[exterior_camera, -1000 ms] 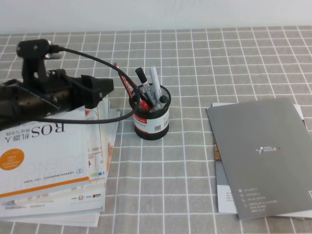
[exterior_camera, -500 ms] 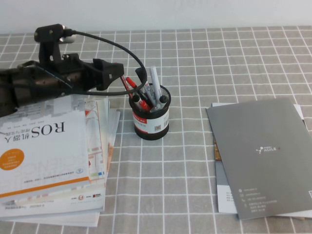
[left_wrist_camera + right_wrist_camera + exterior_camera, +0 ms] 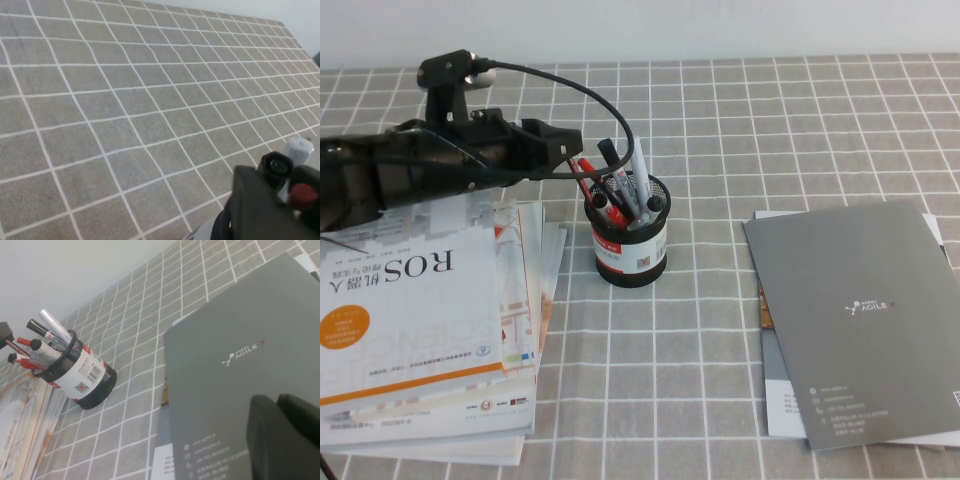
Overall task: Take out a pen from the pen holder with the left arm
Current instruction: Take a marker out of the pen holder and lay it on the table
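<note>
Status: left tool [image 3: 576, 160] reaches in level from the left edge, above the book stack [image 3: 410, 320], with its tip right at the cap of the red pen [image 3: 588, 173]. We judge that pen is the pick. Whether the tool is apart or clamped on it, we cannot tell.

All pens sit in the pen holder [image 3: 632, 250], near mid-surface, just beside the books. They lean outward with caps well above the rim, so a side approach has something to bite on.

Holder: black wire-mesh cylinder, glossy white-and-red label with barcode. The pens are slim, round, smooth plastic: red, black, one grey pen [image 3: 638, 162]. Surface [image 3: 720, 400]: matte grey cloth with a white grid.

Right tool [image 3: 281, 427] is out of the high view, off the near right edge, facing the flat grey booklet [image 3: 860, 320], parked, we judge. Its state we cannot tell either.
</note>
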